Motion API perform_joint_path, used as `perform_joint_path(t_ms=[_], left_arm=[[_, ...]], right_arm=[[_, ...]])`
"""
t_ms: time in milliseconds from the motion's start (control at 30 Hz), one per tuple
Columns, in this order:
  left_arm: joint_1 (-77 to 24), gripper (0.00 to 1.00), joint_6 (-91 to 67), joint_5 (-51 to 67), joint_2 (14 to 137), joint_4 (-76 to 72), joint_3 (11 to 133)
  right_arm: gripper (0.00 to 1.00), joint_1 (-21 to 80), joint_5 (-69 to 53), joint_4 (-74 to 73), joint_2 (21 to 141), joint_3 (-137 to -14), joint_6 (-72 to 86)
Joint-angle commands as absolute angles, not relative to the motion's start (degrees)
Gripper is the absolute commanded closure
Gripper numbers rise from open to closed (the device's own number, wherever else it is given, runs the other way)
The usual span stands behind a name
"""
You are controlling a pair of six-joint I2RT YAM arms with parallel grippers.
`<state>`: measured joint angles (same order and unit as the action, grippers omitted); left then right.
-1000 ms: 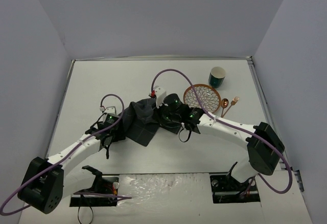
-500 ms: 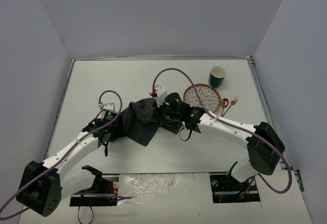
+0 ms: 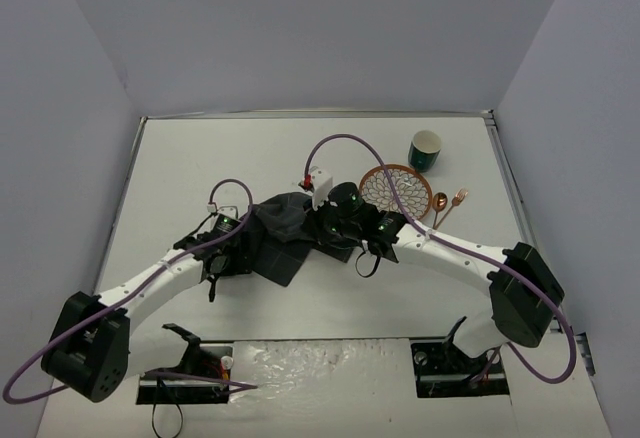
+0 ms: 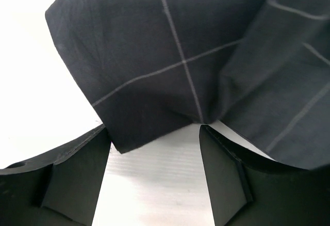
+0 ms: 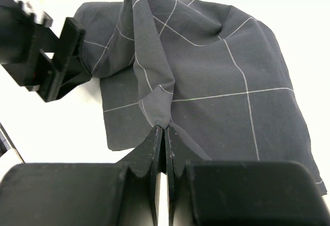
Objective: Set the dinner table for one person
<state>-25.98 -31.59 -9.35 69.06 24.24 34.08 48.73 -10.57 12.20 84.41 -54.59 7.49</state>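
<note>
A dark grey checked cloth mat (image 3: 285,233) lies crumpled at the middle of the white dinner table (image 3: 200,168). My right gripper (image 5: 165,128) is shut on a pinched fold of the mat (image 5: 216,71) and lifts that fold. My left gripper (image 4: 153,133) is open, its jaws either side of a corner of the mat (image 4: 170,61), not holding it. In the top view the left gripper (image 3: 243,241) is at the mat's left edge and the right gripper (image 3: 330,220) at its right side. A patterned plate (image 3: 395,190) lies just right of the mat.
A dark green cup (image 3: 425,150) stands at the back right. Two copper utensils (image 3: 447,205) lie right of the plate. Grey walls enclose the table on three sides. Cables loop over both arms.
</note>
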Motion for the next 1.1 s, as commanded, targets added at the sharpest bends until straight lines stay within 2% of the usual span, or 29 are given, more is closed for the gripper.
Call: perform_joint_path(t_ms=[0,233,500,767,1067], left_arm=[[-27.18,0.36,-30.89,-9.03,64.36,27.0,37.72],[-28.61,0.36,-29.53,-10.09,64.58,33.13,41.56],[-29.05,0.36,-26.38,-11.31,72.7,39.1,47.4],[-29.0,0.37,-25.76,-8.81,79.93,36.31,47.34],[-27.41,0.43,-28.14,-9.62,83.49,32.89,45.72]], right_arm=[[1.0,48.25,-11.36,16.43,81.56,-54.47,8.09],[1.0,48.08,-11.6,16.79,80.58,-53.96,8.26],[1.0,48.03,-11.6,16.79,79.28,-53.31,8.35],[1.0,47.72,-11.52,17.05,77.85,-52.54,8.17],[1.0,47.13,-11.69,16.97,75.66,-50.94,7.74]])
